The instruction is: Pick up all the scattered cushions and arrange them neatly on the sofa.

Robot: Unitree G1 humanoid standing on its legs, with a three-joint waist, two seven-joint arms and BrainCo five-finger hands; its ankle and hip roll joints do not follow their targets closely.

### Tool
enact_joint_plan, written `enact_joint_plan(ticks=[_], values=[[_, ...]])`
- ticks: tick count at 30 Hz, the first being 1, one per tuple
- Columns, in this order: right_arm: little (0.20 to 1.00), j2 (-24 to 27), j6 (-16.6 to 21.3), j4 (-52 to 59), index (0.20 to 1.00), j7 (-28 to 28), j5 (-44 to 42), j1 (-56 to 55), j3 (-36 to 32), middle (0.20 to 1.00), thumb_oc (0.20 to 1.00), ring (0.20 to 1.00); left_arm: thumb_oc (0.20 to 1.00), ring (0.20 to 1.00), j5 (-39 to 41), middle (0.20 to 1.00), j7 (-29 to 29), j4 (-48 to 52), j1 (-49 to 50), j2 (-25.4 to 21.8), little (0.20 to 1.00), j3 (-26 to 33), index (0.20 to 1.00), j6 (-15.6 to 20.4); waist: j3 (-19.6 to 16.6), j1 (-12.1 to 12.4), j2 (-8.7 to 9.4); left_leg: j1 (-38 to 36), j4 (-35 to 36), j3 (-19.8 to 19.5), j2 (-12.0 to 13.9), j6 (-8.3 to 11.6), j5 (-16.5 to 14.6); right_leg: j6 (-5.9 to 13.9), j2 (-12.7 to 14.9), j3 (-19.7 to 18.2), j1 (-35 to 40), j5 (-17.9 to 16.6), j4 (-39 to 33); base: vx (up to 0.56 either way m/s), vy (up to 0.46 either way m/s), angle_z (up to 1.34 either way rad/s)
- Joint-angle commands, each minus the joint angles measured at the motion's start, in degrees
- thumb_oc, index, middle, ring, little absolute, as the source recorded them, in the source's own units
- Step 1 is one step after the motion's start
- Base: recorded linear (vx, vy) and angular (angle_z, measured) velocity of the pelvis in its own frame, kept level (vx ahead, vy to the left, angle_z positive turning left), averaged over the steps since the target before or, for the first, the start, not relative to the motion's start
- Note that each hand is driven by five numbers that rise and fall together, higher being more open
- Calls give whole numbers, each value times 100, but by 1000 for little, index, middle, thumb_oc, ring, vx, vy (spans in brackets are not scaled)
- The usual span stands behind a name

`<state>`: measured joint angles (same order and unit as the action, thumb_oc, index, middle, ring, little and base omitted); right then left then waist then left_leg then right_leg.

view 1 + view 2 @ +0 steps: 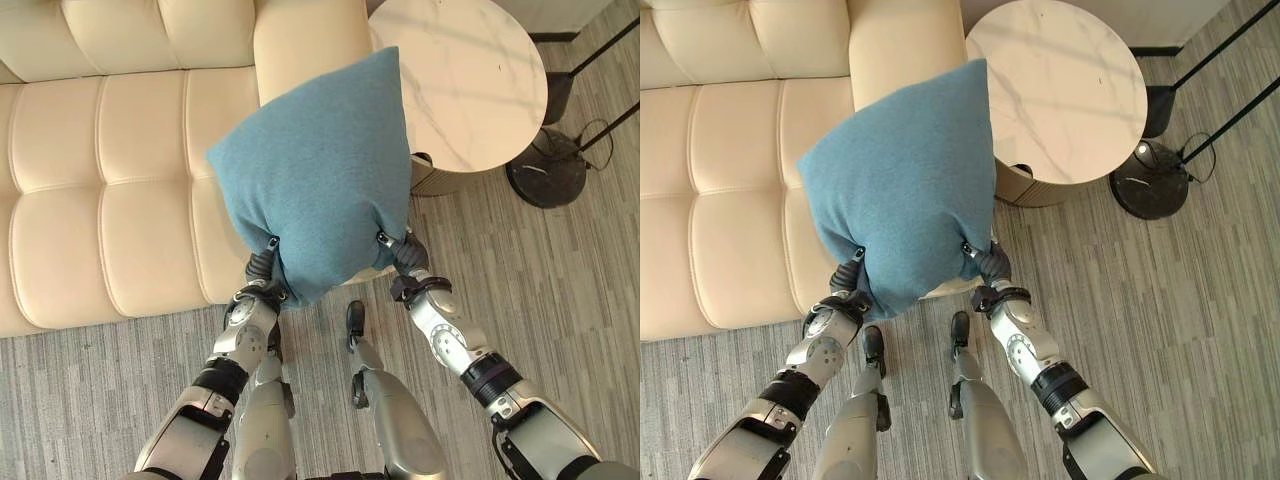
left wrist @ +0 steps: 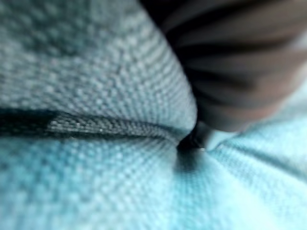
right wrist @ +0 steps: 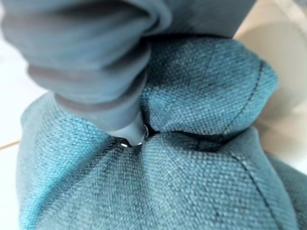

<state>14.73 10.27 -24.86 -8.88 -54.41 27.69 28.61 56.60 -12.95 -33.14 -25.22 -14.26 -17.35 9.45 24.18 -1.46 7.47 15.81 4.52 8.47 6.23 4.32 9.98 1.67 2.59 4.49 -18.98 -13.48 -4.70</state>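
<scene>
A teal blue cushion (image 1: 320,170) hangs in the air over the right end of the cream sofa (image 1: 100,180), in front of its armrest. Both hands grip it from below. My left hand (image 1: 262,268) pinches the cushion's lower left part, and my right hand (image 1: 408,255) pinches its lower right part. In the left wrist view the woven fabric (image 2: 96,72) bunches against the dark cover of the left hand (image 2: 240,62). In the right wrist view the right hand (image 3: 96,62) digs into a fold of the cushion (image 3: 192,182).
A round white marble side table (image 1: 470,80) stands right of the sofa's armrest. Beyond it a black lamp base (image 1: 545,170) with thin poles rests on the grey striped floor (image 1: 560,290). The sofa's seat lies bare to the left.
</scene>
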Motion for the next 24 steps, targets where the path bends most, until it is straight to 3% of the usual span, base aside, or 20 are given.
enact_joint_plan(ticks=[1,8,15,20,23,24], values=[[200,-1533,-132,608,200,1267,-699,128,1326,200,200,200,200,200,-210,200,1013,1214,-626,1268,200,-1397,200,37,-101,154,-11,-132,-28,-257,29,140,-547,516,441,70,145,1225,590,5,59,6],[200,-1566,-225,614,200,1339,-1227,-289,1378,200,200,200,200,200,-790,200,957,1515,-354,921,200,-1460,200,88,-480,227,-30,-376,-4,-256,-59,69,-676,577,525,126,442,1238,549,5,60,7],[200,-1329,-217,1668,200,1758,-1251,-548,1593,200,200,200,200,200,-577,200,1232,2811,169,621,200,-1441,200,165,-915,265,41,-684,-10,-252,-169,-47,-840,670,601,120,815,1199,439,32,90,5],[200,-1181,-289,1953,200,1953,-1138,-768,1622,200,200,200,200,200,-580,200,1383,3173,423,488,200,-1425,200,191,-1107,277,28,-870,-16,-283,-281,-157,-940,742,685,115,1007,1179,446,1,108,5],[200,-1171,-275,2015,200,1992,-1002,-879,1576,200,200,200,200,200,-703,200,1377,3394,525,398,200,-1345,200,282,-1179,270,-10,-964,21,-233,-385,-217,-978,820,730,80,1025,1046,424,-68,132,3],[200,-1227,-265,2012,200,2039,-1004,-896,1603,200,200,200,200,200,-834,200,1360,3576,555,313,200,-1263,200,376,-1187,275,-16,-982,47,-142,-403,-237,-973,900,765,55,950,811,428,-118,38,-3]])
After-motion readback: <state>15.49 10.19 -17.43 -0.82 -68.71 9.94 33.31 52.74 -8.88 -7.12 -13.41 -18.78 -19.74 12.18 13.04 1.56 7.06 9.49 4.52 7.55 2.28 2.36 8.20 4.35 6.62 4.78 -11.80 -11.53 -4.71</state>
